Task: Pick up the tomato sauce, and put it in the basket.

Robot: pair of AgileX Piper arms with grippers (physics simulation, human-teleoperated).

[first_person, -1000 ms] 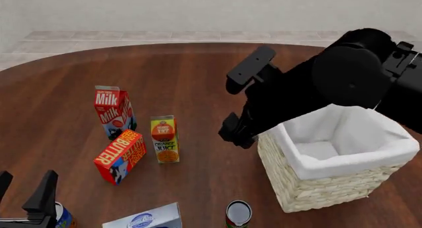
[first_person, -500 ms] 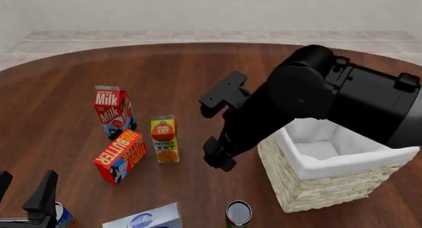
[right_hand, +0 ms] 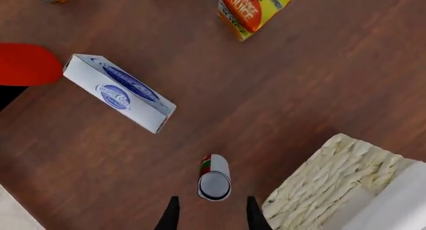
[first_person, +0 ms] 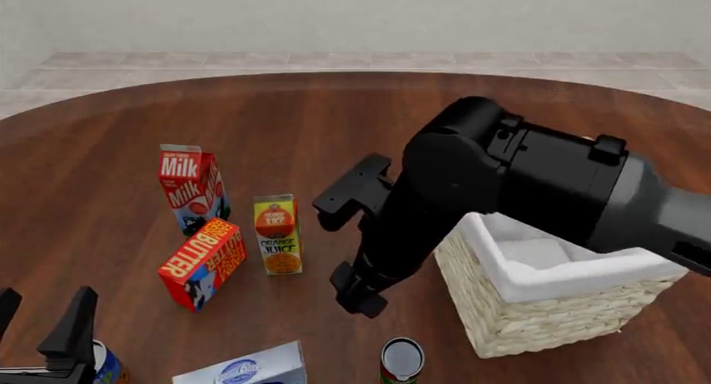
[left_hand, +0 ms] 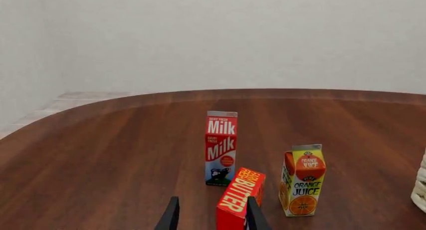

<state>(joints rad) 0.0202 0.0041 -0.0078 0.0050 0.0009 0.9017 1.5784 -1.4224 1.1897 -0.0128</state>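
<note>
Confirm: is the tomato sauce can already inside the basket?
No. In the right wrist view the tomato sauce stands on the table beside the basket, with the open right gripper above it.

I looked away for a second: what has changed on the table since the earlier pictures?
The right arm swung from over the basket leftward and toward the near edge; its pincer now hangs open above the tomato sauce, touching nothing. Nothing was grasped or released. The left pincer, the can, basket and cartons stayed put.
</note>
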